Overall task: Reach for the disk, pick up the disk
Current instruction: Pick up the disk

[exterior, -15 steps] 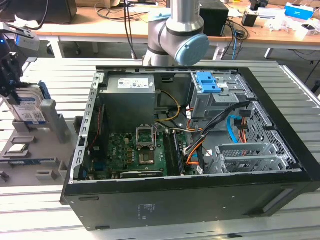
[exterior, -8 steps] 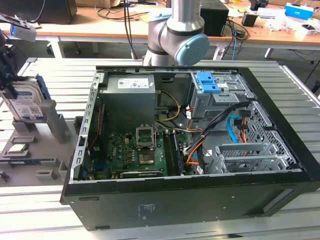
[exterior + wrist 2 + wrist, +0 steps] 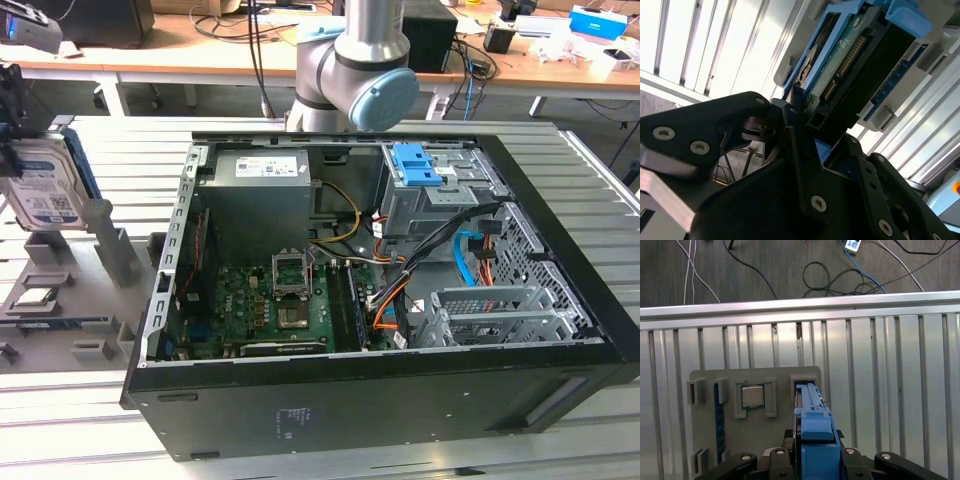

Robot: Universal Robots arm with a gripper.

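Exterior view: the disk [image 3: 45, 190] is held upright in my gripper above a grey holder [image 3: 100, 235] on the table [image 3: 60, 420], at the exterior view's left, beside the open computer case [image 3: 400, 400]. Second wrist view: my fingers [image 3: 800, 160] pinch its faces. First wrist view: it is lifted out of the holder's slot.

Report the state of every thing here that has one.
Disk: held upright above the gray holder.
Gripper: down over the disk's top edge; it grips the disk.
Chip: lying flat, seated in its holder pocket.
Case: on its side, panel off, insides exposed.
Socket: cover plate apparently raised.
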